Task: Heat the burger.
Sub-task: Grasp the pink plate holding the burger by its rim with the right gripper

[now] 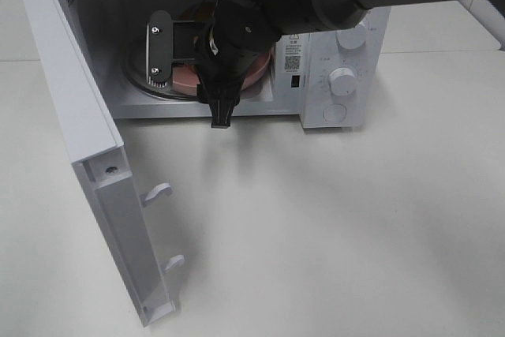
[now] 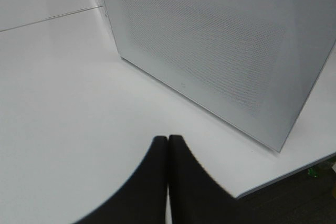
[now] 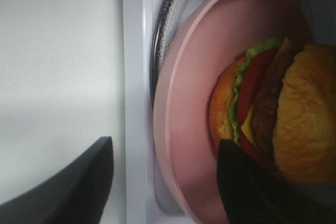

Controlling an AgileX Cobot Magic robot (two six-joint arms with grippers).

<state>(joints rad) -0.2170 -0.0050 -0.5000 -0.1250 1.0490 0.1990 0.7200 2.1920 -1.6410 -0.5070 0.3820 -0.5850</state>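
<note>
The burger (image 3: 273, 114), with golden bun, lettuce, tomato and dark patty, sits on a pink plate (image 3: 194, 103) on the glass turntable (image 1: 140, 78) inside the open microwave (image 1: 339, 53). In the exterior view my right arm hides the burger; only parts of the plate (image 1: 187, 76) show. My right gripper (image 3: 165, 148) (image 1: 192, 88) is open at the oven's mouth. One finger (image 3: 252, 187) is over the plate next to the burger, the other (image 3: 79, 182) is outside the front sill. My left gripper (image 2: 168, 148) is shut and empty, well above the table.
The microwave door (image 1: 83, 124) stands swung out to the left, latch hooks (image 1: 158, 192) pointing to the right. The left wrist view faces the door's perforated outer side (image 2: 210, 51) and the table edge (image 2: 294, 174). Two control knobs (image 1: 342, 80) are on the right panel.
</note>
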